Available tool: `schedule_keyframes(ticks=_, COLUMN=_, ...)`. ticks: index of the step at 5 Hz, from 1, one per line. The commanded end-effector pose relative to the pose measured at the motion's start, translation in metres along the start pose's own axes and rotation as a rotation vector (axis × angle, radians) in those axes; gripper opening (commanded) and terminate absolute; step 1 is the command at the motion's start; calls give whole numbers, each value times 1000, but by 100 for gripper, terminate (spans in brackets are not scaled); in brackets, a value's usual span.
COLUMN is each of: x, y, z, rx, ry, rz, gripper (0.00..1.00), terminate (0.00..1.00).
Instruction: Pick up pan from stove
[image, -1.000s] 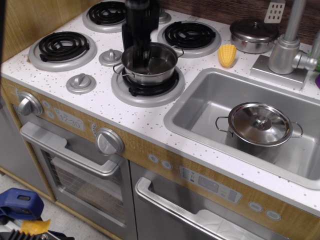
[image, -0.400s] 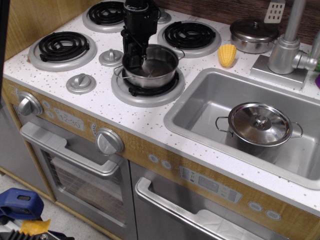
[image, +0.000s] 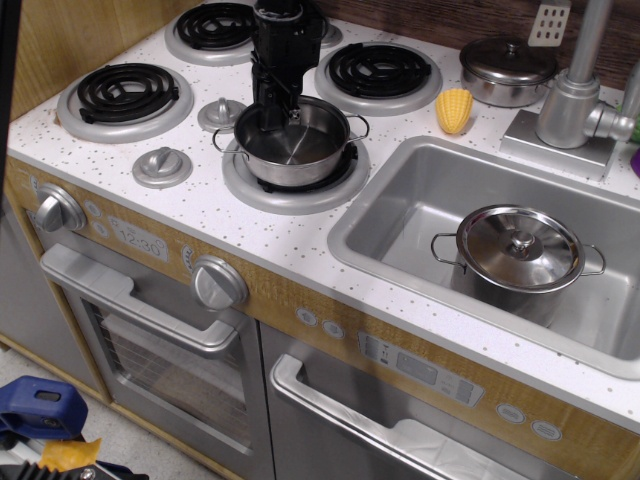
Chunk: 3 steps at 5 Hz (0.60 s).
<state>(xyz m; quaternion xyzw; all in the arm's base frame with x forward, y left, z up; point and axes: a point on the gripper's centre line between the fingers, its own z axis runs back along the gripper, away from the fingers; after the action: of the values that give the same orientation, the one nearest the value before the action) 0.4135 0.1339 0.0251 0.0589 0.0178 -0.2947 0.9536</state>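
Observation:
The pan (image: 300, 150), a small shiny lidless steel pot with two wire loop handles, is over the front right burner (image: 295, 185) of the white speckled stove (image: 200, 210). It sits tilted and seems slightly raised off the coil. My black gripper (image: 278, 112) comes down from above and is shut on the pan's far left rim, with one finger (image: 292, 110) inside the pan and the other outside it.
A lidded steel pot (image: 520, 250) stands in the grey sink (image: 400, 200) to the right. A flatter lidded pot (image: 508, 65), a toy corn (image: 454, 110) and the faucet (image: 578, 90) are behind it. Silver knobs (image: 162, 165) sit left of the pan.
The gripper has closed on the pan's rim. The pan has shifted a little to the left and tilted up off the burner.

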Motion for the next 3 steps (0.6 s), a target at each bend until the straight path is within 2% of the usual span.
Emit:
schedule_keyframes(ticks=1, x=3, y=23, z=68, rx=146, ry=-64, rz=37, gripper=0, terminate=0)
schedule_keyframes(ticks=3, x=10, y=27, z=97, rx=228, ry=-89, rz=46, gripper=0, terminate=0)
